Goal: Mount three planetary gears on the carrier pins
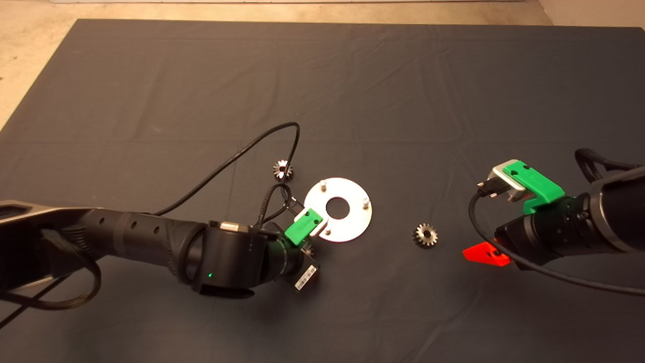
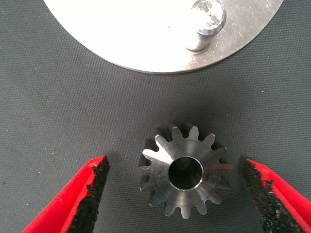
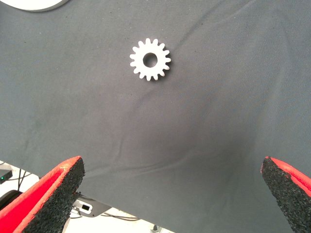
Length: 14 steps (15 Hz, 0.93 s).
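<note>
Head view: the left end effector [image 1: 308, 241] sat at the disc's [image 1: 352, 222] lower-left edge, pins bare. Left wrist view: fingers [image 2: 95, 174] spread wide, straddling a gear [image 2: 184, 171], untouched; it looked hard and slippery, best pinched across its teeth. Right wrist view: right end effector [image 3: 170, 194] wide, another gear [image 3: 150, 59] ahead.

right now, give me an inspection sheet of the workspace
surface: dark mat, wrinkled.
job's things: carrier disc, three bare pins; three gears flat on the mat: one beyond the disc, one on the right, one beside the disc.
clutter: nothing seen.
grippers: left claw open, straddling the third gear, not touching; right claw open, clear of the second gear.
cables: black cable looped over the mat.
surroundings: pale floor.
</note>
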Each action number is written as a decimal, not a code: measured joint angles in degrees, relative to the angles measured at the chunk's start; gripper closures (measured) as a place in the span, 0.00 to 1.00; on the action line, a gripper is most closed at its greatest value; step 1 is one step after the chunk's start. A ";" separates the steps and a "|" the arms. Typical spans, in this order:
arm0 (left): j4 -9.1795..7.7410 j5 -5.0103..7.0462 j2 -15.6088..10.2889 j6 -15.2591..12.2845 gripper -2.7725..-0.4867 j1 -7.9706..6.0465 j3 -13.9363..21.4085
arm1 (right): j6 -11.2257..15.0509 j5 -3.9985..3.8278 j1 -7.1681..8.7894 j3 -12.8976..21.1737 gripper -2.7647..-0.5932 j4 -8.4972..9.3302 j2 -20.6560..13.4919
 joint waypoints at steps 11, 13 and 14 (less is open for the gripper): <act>0.02 0.00 0.00 -0.02 0.56 0.00 0.00 | -0.02 0.00 0.00 0.00 0.02 0.20 0.01; 0.03 0.00 0.02 -0.02 0.62 0.00 0.00 | -0.02 0.00 0.00 0.00 0.02 0.20 0.01; 0.05 0.00 0.02 -0.04 0.62 0.00 0.00 | 0.00 0.00 0.00 0.00 0.02 0.20 0.01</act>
